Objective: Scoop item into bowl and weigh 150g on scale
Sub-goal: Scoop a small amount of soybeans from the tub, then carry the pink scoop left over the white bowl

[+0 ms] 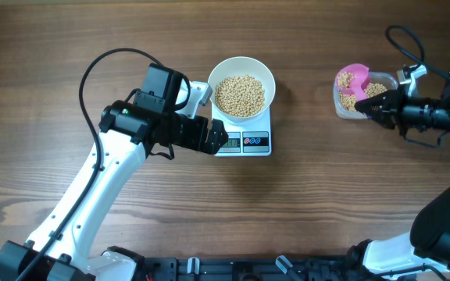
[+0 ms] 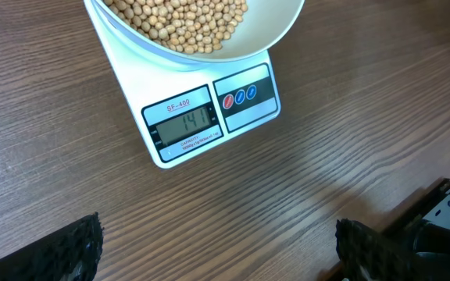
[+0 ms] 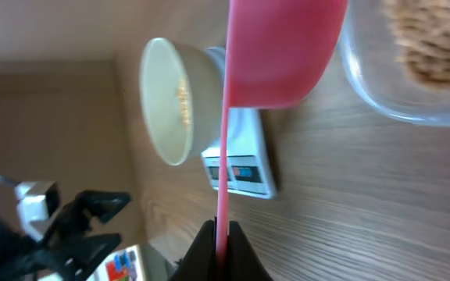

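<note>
Bowl [image 1: 269,76] of beans [image 1: 239,95] sits on scale [image 2: 201,117], mid-table [image 1: 131,31]; display reads 141. L gripper [image 2: 221,256] spread wide, empty, just left of scale. R gripper [image 3: 217,251] clamped on pink scoop [image 1: 352,78] handle, scoop head at clear container [image 1: 387,77] w/ more beans, well apart on the right.

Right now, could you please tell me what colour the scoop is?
Pink; the scoop shows best in the right wrist view.
</note>
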Robot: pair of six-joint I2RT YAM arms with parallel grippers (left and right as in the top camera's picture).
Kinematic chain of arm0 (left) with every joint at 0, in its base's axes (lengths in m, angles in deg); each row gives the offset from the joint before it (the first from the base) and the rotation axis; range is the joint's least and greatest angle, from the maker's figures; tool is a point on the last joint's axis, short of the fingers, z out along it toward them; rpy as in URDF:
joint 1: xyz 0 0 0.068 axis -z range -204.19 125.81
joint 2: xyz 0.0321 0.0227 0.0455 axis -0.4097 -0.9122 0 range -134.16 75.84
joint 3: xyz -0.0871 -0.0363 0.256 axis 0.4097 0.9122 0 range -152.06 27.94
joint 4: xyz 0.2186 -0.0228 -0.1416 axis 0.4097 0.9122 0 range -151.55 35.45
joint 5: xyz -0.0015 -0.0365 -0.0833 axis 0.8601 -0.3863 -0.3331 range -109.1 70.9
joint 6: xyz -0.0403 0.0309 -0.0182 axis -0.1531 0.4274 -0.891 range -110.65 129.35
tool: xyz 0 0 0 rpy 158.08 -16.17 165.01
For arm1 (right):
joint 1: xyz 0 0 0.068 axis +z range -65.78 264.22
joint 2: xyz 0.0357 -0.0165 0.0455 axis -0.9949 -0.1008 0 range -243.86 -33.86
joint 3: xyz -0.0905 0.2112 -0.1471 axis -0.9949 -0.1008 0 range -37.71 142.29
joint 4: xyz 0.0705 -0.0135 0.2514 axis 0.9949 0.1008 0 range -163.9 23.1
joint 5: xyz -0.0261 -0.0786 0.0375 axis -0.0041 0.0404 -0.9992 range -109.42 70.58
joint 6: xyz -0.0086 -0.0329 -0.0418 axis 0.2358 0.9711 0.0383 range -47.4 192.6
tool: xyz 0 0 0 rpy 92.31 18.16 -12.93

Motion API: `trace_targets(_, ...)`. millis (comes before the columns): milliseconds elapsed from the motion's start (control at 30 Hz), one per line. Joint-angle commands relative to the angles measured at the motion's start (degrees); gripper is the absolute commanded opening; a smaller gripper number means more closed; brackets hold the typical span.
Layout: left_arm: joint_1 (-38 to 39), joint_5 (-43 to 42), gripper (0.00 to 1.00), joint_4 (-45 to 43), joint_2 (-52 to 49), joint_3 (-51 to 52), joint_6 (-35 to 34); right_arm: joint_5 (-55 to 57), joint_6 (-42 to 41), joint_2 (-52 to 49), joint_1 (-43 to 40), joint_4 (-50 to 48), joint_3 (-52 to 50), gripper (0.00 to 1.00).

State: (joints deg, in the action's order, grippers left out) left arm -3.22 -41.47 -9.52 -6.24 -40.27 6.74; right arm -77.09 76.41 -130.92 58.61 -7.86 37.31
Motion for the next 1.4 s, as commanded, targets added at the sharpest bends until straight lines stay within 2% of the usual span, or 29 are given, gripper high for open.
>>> trace_targets(0, 0.0, -0.5, 1.00, -0.1, -0.3, -0.3, 0.9, -10.6, 5.6, 1.0, -0.2, 0.0, 0.0, 0.04)
trace_targets(167, 0.0, -0.5, 1.00, -0.1, -0.3, -0.3, 0.9, -13.2, 6.3, 1.0, 4.4, -1.1, 0.0, 0.04)
trace_targets(300, 0.0, -0.5, 1.00, -0.1, -0.3, -0.3, 0.9, -17.4, 5.9, 1.0, 12.0, -3.3, 0.0, 0.04)
trace_targets(367, 0.0, -0.5, 1.00, -0.1, -0.3, -0.3, 0.9, -17.4, 3.1, 1.1, 15.7, -6.3, 0.0, 0.04)
trace_targets(533, 0.0, -0.5, 1.00, -0.1, -0.3, -0.3, 0.9, -17.3, -12.7, 1.3, 24.9, -23.6, 0.0, 0.04)
trace_targets(600, 0.0, -0.5, 1.00, -0.1, -0.3, -0.3, 0.9, -13.6, -17.2, 1.9, 28.4, -30.4, 0.0, 0.04)
trace_targets(667, 0.0, -0.5, 1.00, -0.1, -0.3, -0.3, 0.9, -8.4, -17.9, 2.0, 30.8, -33.6, 0.0, 0.04)
trace_targets(733, 0.0, -0.5, 1.00, -0.1, -0.3, -0.3, 0.9, -1.6, -17.5, 2.0, 32.8, -33.4, 0.0, 0.04)
trace_targets(867, 0.0, -0.5, 1.00, -0.1, -0.3, -0.3, 0.9, 3.1, -14.0, 2.1, 35.4, -32.1, 0.0, 0.04)
trace_targets(1133, 0.0, -0.5, 1.00, -0.1, -0.3, -0.3, 0.9, 24.3, -11.0, 3.7, 39.8, -29.9, 0.3, 0.04)
trace_targets(1367, 0.0, -0.5, 1.00, -0.1, -0.3, -0.3, 0.9, 31.1, -9.1, 7.3, 40.1, -28.9, 0.5, 0.04)
